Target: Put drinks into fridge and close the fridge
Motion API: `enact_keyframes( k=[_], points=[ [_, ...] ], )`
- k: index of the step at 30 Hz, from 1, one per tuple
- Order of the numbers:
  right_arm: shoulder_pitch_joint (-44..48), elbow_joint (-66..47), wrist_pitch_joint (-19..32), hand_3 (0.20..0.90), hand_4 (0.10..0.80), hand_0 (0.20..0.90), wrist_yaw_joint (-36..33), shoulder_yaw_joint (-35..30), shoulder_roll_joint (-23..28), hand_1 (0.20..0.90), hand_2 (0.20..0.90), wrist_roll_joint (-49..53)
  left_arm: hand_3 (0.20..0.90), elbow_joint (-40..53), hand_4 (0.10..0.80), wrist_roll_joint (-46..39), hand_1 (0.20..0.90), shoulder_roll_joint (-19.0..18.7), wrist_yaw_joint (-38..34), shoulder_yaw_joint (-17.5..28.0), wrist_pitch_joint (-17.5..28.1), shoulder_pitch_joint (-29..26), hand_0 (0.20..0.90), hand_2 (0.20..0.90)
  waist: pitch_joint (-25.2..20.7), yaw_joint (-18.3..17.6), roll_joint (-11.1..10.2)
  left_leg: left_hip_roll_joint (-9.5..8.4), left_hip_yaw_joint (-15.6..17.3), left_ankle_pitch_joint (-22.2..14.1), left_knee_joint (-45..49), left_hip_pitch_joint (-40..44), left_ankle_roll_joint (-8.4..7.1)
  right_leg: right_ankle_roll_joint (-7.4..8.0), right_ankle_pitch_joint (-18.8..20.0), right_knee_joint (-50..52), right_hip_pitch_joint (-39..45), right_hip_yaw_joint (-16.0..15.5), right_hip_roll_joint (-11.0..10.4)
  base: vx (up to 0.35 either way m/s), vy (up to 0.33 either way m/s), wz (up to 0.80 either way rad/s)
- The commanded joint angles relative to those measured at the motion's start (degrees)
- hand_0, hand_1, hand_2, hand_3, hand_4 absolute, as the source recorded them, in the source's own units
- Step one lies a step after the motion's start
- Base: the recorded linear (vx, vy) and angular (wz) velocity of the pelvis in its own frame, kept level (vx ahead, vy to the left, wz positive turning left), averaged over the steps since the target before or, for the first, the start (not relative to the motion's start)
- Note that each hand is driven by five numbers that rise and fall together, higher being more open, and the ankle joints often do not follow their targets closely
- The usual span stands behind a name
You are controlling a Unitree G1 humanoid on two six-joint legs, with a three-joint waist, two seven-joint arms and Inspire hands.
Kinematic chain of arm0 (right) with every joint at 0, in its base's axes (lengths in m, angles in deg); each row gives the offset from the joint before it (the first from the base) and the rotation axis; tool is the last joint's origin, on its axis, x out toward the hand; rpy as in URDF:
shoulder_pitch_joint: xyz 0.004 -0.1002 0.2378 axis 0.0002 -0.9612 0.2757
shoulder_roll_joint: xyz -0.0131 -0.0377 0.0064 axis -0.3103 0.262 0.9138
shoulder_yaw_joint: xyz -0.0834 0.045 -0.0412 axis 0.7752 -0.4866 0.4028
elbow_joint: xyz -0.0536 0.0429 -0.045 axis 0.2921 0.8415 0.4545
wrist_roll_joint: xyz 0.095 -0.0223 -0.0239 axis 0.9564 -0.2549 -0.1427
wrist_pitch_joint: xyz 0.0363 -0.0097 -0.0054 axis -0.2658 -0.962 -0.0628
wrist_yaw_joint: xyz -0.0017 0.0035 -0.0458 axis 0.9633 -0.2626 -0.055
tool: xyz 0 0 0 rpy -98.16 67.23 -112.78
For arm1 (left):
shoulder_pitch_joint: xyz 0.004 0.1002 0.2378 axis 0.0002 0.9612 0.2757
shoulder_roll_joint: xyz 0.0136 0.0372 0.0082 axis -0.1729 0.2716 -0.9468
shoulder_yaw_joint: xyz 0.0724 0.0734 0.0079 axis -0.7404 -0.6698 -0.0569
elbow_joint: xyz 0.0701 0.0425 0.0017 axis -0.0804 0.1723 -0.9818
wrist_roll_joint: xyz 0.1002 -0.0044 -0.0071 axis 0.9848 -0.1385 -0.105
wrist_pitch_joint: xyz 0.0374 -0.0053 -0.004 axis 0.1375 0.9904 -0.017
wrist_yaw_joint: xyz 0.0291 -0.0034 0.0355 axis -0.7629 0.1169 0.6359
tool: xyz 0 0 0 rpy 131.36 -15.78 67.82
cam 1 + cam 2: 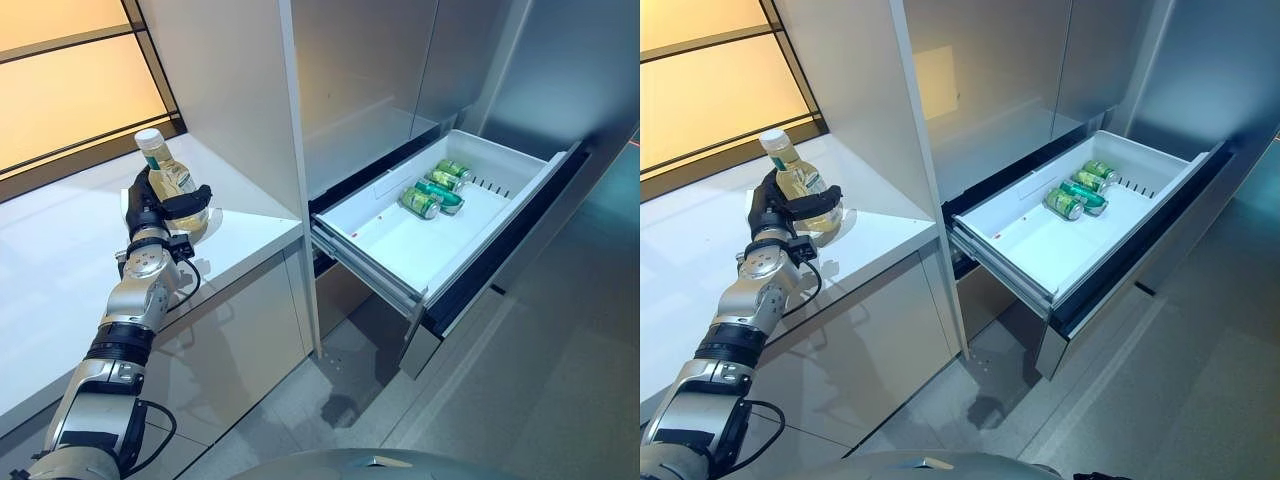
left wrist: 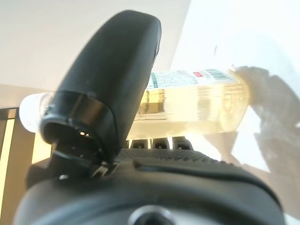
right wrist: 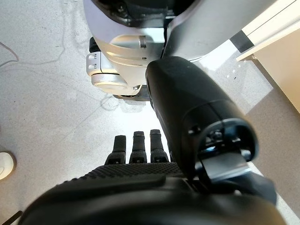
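A clear bottle (image 1: pixel 166 172) of pale yellow drink with a white cap stands upright on the white counter (image 1: pixel 60 280), near its back corner. My left hand (image 1: pixel 150 212) is open around the bottle: the thumb (image 2: pixel 117 79) crosses its front and the fingers lie behind it. The bottle also shows in the left wrist view (image 2: pixel 201 101). The fridge's white drawer (image 1: pixel 400 245) is pulled out to the right, with green cans (image 1: pixel 436 188) lying at its far end. My right hand (image 3: pixel 140 187) hangs over the floor, fingers relaxed and empty.
A tall white panel (image 1: pixel 225 90) stands between the counter and the fridge's steel doors (image 1: pixel 370 80). The drawer's dark steel front (image 1: pixel 520 255) juts out over the grey floor (image 1: pixel 540 400). A window (image 1: pixel 70 80) lies behind the counter.
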Motion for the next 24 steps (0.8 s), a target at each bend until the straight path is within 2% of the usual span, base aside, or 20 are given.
enact_keyframes(
  k=[1,2,4,5,19,24],
  points=[
    [1.5,1.8,0.2,0.9,0.8,0.9,1.6,2.4,0.2,0.9,0.9,-0.7,0.9,-3.1,0.8,-0.3,0.9,-4.0,-1.5,0.1,9.0,-15.9,0.9,0.9,-2.1,-0.2,0.1,-2.68,-0.9,-7.5,0.6,1.9,1.64,4.92,0.1,2.4,-2.7,2.4,-0.9,0.0,-0.003,-0.05],
    [1.5,1.9,0.3,0.9,0.8,0.9,1.6,2.5,0.3,0.9,0.9,-0.6,0.845,-3.2,0.745,-0.5,0.853,-4.0,-1.8,0.1,9.1,-16.1,0.853,0.853,-2.1,-0.3,0.1,-2.66,-0.8,-7.5,0.7,1.9,1.64,4.9,0.1,2.5,-2.7,2.4,-0.9,0.0,-0.004,-0.05],
    [1.5,1.8,0.3,0.9,0.8,0.9,1.6,2.6,0.3,0.9,0.9,-0.6,0.302,-3.5,0.202,-1.3,0.387,-3.7,-2.3,0.1,9.5,-16.4,0.387,0.387,-2.1,-0.4,0.1,-2.61,-0.6,-7.4,0.6,1.9,1.64,4.87,0.2,2.4,-2.8,2.4,-0.9,-0.002,-0.009,-0.05],
    [1.5,1.7,0.2,0.9,0.8,0.9,1.6,2.6,0.3,0.9,0.9,-0.5,0.2,-3.8,0.1,-1.2,0.3,-3.5,-2.4,0.1,9.7,-16.5,0.3,0.3,-2.1,-0.4,0.1,-2.63,-0.7,-7.5,0.6,1.9,1.63,4.87,0.2,2.4,-2.8,2.4,-0.8,-0.002,-0.007,-0.04],
    [1.2,2.0,0.9,0.9,0.8,0.9,1.9,2.7,0.4,0.9,0.9,-1.6,0.2,-4.9,0.1,-2.3,0.3,-3.4,-0.1,0.0,11.0,-17.1,0.3,0.3,-2.2,-0.6,0.2,-2.59,-0.5,-7.4,0.6,1.9,1.51,4.91,0.2,2.3,-2.7,2.4,-0.8,-0.001,-0.002,-0.02],
    [1.2,1.7,2.8,0.9,0.8,0.9,3.3,4.2,0.9,0.9,0.9,-7.2,0.2,-3.1,0.1,-1.7,0.3,-3.9,1.3,-0.3,11.5,-17.1,0.3,0.3,-2.1,-0.3,0.0,-2.63,-0.7,-7.4,0.7,1.7,1.46,5.0,0.3,2.2,-2.8,2.2,-0.9,0.0,0.0,0.0]
  ],
)
